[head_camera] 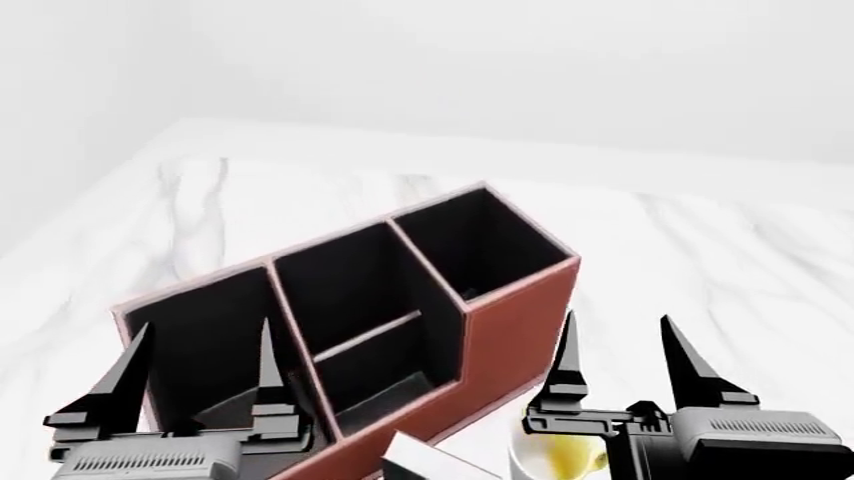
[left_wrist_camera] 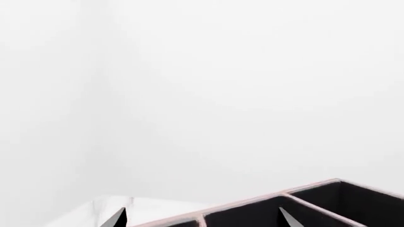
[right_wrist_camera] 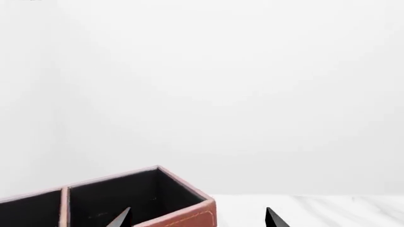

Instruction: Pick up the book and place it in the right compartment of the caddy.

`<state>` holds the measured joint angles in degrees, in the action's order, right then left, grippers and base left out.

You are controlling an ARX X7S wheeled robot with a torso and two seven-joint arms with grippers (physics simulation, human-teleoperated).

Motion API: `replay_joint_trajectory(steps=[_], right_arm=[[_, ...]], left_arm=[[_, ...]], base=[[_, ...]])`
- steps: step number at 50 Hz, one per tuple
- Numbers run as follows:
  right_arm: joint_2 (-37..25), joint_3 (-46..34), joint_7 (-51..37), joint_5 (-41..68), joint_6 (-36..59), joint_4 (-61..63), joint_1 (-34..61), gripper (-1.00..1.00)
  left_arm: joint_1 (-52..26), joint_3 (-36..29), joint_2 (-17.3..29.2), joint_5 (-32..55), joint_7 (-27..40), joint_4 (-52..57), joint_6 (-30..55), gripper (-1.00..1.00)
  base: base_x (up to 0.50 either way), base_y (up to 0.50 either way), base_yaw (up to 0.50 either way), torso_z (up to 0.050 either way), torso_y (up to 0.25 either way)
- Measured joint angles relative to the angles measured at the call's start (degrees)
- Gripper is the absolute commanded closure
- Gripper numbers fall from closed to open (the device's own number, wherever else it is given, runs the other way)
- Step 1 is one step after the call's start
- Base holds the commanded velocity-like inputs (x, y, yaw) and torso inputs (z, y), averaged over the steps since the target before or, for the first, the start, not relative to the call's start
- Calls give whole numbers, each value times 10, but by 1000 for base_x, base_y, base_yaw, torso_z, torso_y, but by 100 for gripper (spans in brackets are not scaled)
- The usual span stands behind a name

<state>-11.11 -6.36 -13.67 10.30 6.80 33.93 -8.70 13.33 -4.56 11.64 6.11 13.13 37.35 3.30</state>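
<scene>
Both grippers, left (head_camera: 200, 372) and right (head_camera: 627, 365), spread wide, empty; book (head_camera: 434, 462) mostly cut off

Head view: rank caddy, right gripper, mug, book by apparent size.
1. caddy
2. right gripper, inflated by nearness to the camera
3. mug and book: both cut off at the frame edge, unrankable

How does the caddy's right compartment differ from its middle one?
The right compartment has the tallest walls; the middle compartment sits behind a lower, stepped-down front. The right compartment is one undivided, roughly square cell; the middle one is split by a crosswise divider. Both are black-lined, look empty, and share the caddy's reddish-brown shell.
</scene>
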Motion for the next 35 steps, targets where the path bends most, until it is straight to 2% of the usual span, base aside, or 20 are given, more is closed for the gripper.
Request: replay_joint_trajectory(steps=[35], right_arm=[[-12, -10, -14, 3, 0, -2, 3, -100]], left_arm=[[0, -9, 11, 4, 14, 2, 0, -100]], base=[[-5, 13, 486, 0, 0]])
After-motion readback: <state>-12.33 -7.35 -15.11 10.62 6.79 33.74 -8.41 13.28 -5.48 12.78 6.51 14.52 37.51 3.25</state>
